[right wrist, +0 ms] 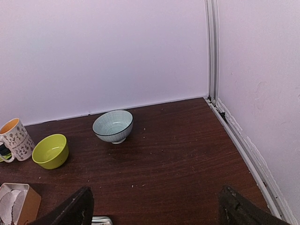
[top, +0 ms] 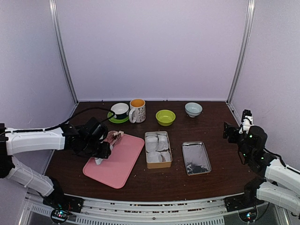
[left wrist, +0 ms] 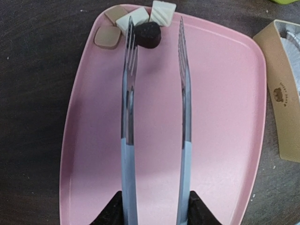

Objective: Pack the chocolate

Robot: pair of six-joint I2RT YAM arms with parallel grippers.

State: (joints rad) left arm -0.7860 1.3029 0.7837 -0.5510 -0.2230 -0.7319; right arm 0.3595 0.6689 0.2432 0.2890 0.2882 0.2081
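Observation:
Several chocolate pieces lie at the far end of the pink tray: two white, two light brown and one dark. My left gripper is part open, holding the blue handles of metal-tipped tongs. The tong tips stand apart, and the dark piece lies between them, close to the left tip. The beige bear-printed tin sits right of the tray and holds white paper cups. My right gripper hangs open over bare table at the right, holding nothing.
The tin's silver lid lies right of the tin. Along the back stand a cup on a green saucer, a patterned mug, a yellow-green bowl and a pale blue bowl. Walls close in on three sides.

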